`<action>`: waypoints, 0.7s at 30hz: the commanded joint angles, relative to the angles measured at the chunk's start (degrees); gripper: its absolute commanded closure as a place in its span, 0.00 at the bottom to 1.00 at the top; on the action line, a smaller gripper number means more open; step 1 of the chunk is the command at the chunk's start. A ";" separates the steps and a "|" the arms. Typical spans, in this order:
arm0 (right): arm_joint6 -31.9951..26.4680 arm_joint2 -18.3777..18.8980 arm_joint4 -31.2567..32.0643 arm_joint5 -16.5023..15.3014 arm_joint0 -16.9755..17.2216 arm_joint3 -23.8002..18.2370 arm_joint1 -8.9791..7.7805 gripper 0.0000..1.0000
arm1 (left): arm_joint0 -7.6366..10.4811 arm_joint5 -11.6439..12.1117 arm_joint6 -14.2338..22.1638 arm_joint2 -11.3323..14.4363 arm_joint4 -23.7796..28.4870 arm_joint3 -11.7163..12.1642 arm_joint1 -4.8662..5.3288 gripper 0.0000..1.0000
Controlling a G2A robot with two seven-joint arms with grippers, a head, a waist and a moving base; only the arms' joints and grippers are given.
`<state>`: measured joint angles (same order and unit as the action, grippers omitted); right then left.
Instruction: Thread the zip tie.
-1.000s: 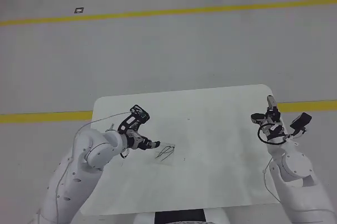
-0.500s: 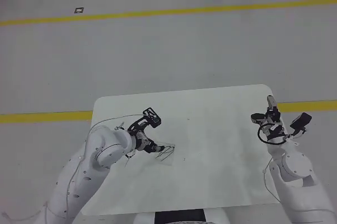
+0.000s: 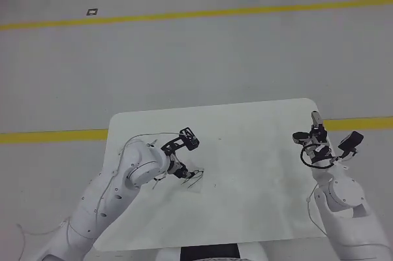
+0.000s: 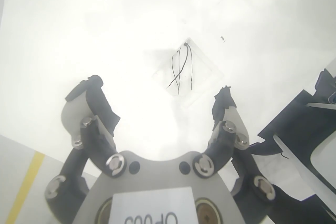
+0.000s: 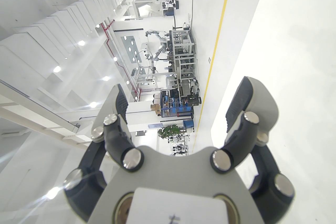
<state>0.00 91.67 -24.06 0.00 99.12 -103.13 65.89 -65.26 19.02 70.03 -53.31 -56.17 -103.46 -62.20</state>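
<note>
From above, we see the white desk (image 3: 262, 130) with a small bunch of thin black zip ties (image 3: 194, 176) lying on it, left of its middle. The left gripper (image 3: 182, 172) is just beside them, on the side away from the desk's middle, with its fingertips pointing toward the bunch. At this scale we cannot tell how far its fingers are spread. The right gripper (image 3: 316, 119) is well apart from the ties, at the desk's right edge, pointing away from the robot.

In the left wrist view, the left gripper (image 4: 157, 86) has its fingers (image 4: 99, 99) spread wide and holds nothing. The zip ties (image 4: 181, 67) lie loose on a clear square sheet (image 4: 207, 72) that is flat on the desk (image 4: 105, 12). They lie ahead of the gripper, inside the span between the two fingers. Their near ends come about level with the fingertips, and their far ends, one with a small head, point away. Neither finger touches a tie. One corner of the sheet is close to a fingertip, and we cannot tell whether they meet.

In the right wrist view, the right gripper (image 5: 181, 88) also has its fingers (image 5: 244, 101) wide apart with nothing between them. It points out over the edge of the desk (image 5: 302, 38) toward the hall beyond.
</note>
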 commanded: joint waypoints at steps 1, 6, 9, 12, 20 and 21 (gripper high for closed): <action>0.00 0.00 0.00 0.00 0.00 0.00 0.00 0.00 | 0.85 0.46 -1.04 2.38 -0.04 0.22 0.11 0.00; 0.00 0.00 0.00 0.00 0.00 0.00 0.00 0.00 | 6.32 0.46 -1.91 9.75 3.56 5.48 0.45 0.00; 0.00 0.00 0.00 0.00 0.00 0.00 0.00 0.00 | 9.28 0.46 -2.79 12.67 5.17 9.17 0.35 0.00; 0.00 0.00 0.00 0.00 0.00 0.00 0.00 0.00 | 10.20 0.46 -3.36 13.38 4.39 9.46 0.36 0.00; 0.00 0.00 0.00 0.00 0.00 0.00 0.00 0.00 | 9.74 0.46 -3.63 14.63 2.57 10.11 0.37 0.00; 0.00 0.00 0.00 0.00 0.00 0.00 0.00 0.00 | 9.71 0.46 -3.74 15.10 2.51 10.42 0.34 0.00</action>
<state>0.00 91.67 -24.06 0.00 99.12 -103.13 65.89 -55.42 19.48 66.52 -39.06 -52.83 -93.46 -61.84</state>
